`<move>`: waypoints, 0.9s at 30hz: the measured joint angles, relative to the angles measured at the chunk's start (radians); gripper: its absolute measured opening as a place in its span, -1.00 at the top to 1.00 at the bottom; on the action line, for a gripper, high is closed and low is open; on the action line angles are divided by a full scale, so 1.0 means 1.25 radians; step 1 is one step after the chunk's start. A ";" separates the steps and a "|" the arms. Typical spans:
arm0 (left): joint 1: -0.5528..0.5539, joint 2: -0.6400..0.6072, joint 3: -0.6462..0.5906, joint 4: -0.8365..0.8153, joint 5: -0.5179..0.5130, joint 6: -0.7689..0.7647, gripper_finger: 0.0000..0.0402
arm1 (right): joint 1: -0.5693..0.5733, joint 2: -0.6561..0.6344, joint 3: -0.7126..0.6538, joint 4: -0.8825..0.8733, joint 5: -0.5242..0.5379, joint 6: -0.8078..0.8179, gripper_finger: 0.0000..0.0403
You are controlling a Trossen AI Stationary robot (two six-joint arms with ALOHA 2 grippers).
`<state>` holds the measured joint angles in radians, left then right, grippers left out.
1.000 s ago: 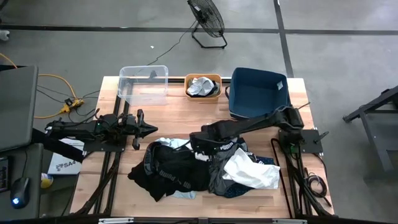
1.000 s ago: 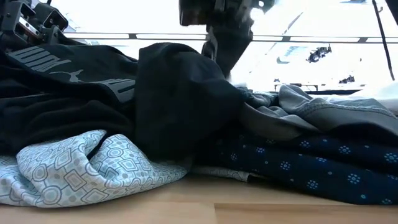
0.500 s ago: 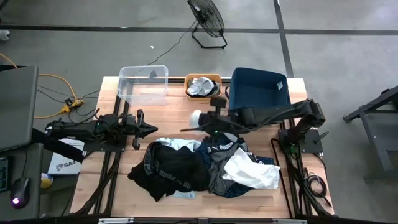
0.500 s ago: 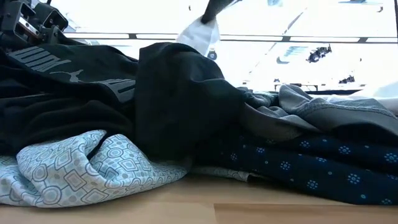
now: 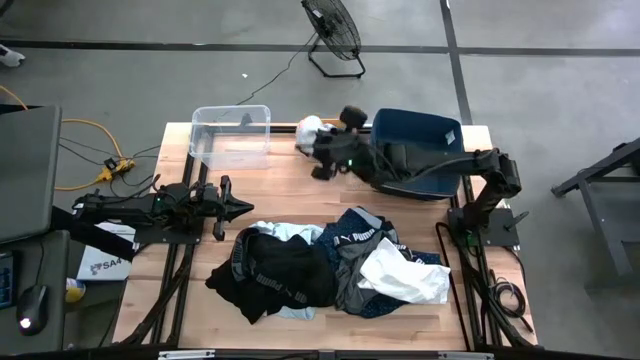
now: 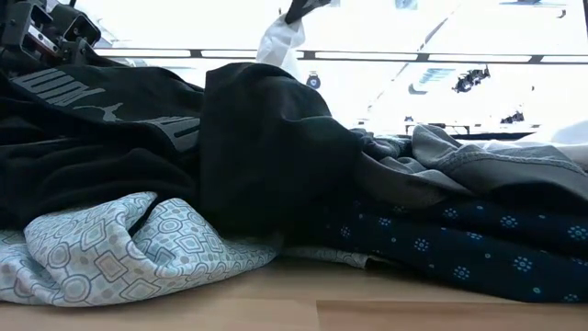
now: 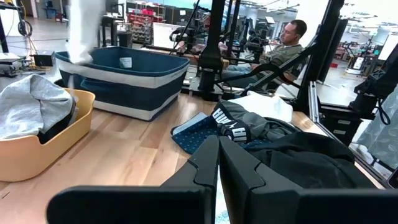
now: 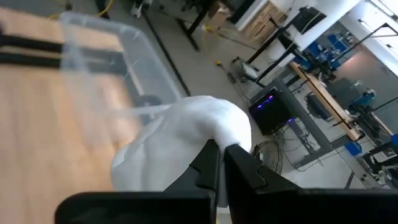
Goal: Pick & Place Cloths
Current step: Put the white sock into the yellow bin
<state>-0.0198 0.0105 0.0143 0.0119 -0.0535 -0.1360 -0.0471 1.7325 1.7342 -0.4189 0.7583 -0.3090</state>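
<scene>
A pile of cloths (image 5: 320, 265) lies on the table's near middle: black with white lettering (image 6: 110, 119), grey (image 6: 478, 170), navy with dots (image 6: 441, 248), light blue patterned (image 6: 119, 248) and white (image 5: 405, 280). My right gripper (image 5: 320, 140) is shut on a small white cloth (image 5: 308, 127), high over the far edge by the orange bin (image 5: 335, 148). The cloth also shows in the low view (image 6: 283, 41). My left gripper (image 5: 246, 208) waits shut at the table's left, left of the pile. My right gripper pinches a bunched fold of the white cloth (image 8: 208, 134) between its two fingers, reaching in from the table's right. Whether it has one layer or several, I cannot tell. The cloth (image 6: 280, 46) hangs slack below the fingers, lifted clear of the table and the pile.
A clear bin (image 5: 232, 135) stands at the far left. The orange bin (image 7: 56, 134) beside it holds a grey cloth (image 7: 31, 112). A dark blue bin (image 5: 415, 150) stands at the far right, under my right arm. A person (image 7: 289, 40) sits beyond the table.
My right gripper has risen from the pile with the white cloth and swung toward the table's far edge. It now stands over the orange bin, between the clear and dark blue bins. The cloth has been lifted clear and hangs from the fingers. The pile stays put.
</scene>
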 joint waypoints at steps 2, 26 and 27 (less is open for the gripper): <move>0.000 0.000 0.000 0.000 0.000 0.000 0.94 | -0.030 0.000 0.000 0.029 -0.030 -0.011 0.98; 0.000 0.000 0.000 0.000 0.002 0.000 0.94 | -0.304 0.136 0.000 0.108 -0.448 0.032 0.98; 0.000 0.000 0.000 0.000 0.002 0.000 0.94 | -0.306 0.146 0.000 0.108 -0.448 0.038 0.98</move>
<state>-0.0199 0.0107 0.0143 0.0118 -0.0509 -0.1360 -0.4290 1.9153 1.7344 -0.2841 0.1989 -0.2614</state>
